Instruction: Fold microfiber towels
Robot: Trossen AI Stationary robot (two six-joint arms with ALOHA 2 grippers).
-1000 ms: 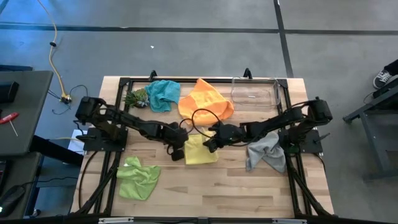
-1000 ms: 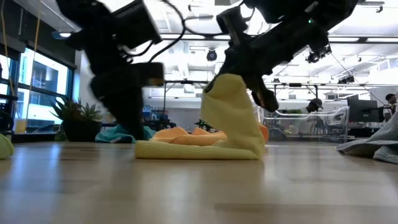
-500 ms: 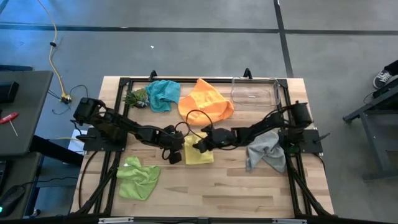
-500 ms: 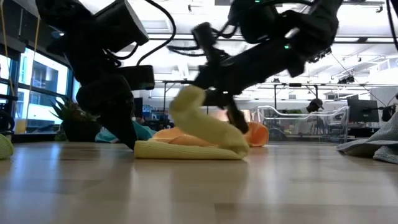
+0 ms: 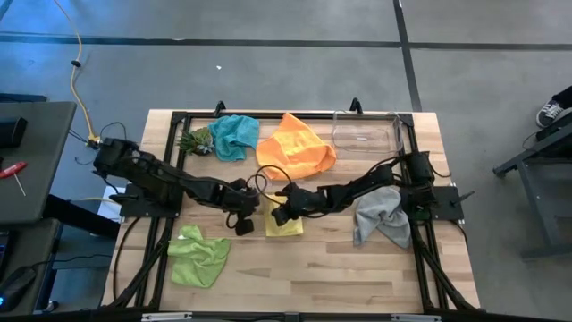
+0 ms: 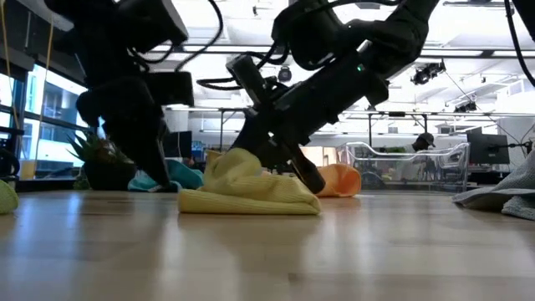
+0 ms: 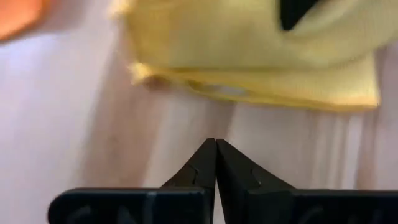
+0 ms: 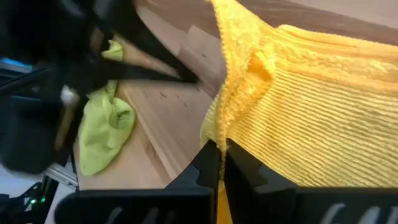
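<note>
Yellow towel (image 5: 289,221), seemingly unlabelled, pinched by right end effector (image 5: 279,215).

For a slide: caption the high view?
Right gripper pinches the yellow towel over itself mid-table; left gripper shut beside it.

Wooden slat table (image 5: 357,277), black frame along its edges. On it: teal towel (image 5: 234,135) and orange towel (image 5: 296,146) at the far side, a small green spiky plant (image 5: 196,141) just beside the teal one. Clear plastic bin (image 5: 365,132) at the far right. Yellow towel (image 5: 288,217) mid-table, partly folded over. Grey towel (image 5: 382,217) right, lime green towel (image 5: 197,256) near left.
</note>
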